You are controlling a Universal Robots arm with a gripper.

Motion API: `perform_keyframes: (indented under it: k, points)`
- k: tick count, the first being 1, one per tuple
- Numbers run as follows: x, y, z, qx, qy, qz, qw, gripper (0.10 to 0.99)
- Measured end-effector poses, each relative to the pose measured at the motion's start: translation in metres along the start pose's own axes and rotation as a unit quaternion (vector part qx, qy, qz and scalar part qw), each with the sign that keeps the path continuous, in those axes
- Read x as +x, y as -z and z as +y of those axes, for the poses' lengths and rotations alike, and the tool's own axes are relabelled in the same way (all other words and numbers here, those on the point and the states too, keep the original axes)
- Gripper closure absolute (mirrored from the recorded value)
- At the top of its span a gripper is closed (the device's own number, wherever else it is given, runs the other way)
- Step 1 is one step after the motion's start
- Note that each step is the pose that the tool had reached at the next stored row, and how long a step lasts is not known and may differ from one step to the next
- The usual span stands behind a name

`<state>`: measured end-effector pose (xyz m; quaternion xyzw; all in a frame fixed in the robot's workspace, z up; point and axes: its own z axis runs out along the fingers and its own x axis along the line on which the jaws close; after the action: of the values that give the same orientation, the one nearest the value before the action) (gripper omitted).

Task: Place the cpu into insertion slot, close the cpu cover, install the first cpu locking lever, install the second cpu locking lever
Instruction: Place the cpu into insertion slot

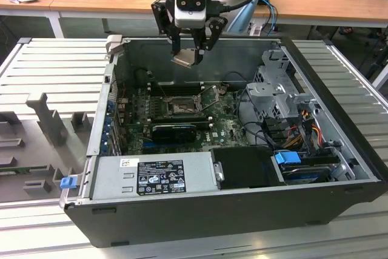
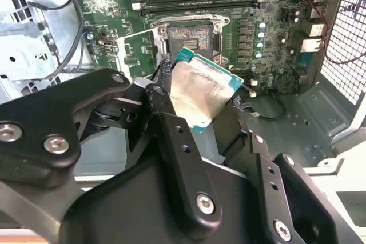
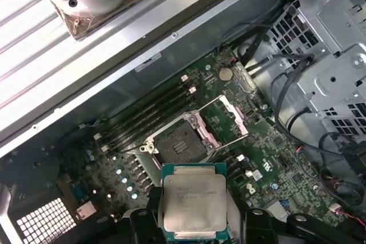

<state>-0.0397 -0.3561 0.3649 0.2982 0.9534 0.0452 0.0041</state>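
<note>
Silver-beige and flat, the small square cpu (image 3: pixel 193 204) is gripped in the black hand (image 1: pixel 191 51), held high over the open case (image 1: pixel 242 210) with the dark-centred square insertion slot (image 3: pixel 178 144) lying uncovered beneath it.

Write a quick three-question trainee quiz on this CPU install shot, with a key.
1. True or false: the cpu sits in the insertion slot.
2. The cpu cover is: A) shut over the slot, B) swung open beside the slot, C) held in the gripper.
3. Fill in: the gripper, hanging above the open case, is shut on the ____.

Key: 1 false, it is held in the air above the board; 2 B; 3 cpu.
</note>
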Motion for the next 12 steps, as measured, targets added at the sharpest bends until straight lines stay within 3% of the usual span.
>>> perform_keyframes:
  k: [5,12]
  points:
    - [0.0000,0.0000,0.0000,-0.0004,-0.018,-0.0017,0.9998,0.557]
    - [0.0000,-0.0003,0.0000,-0.0011,-0.056,-0.0050,0.9984,0.557]
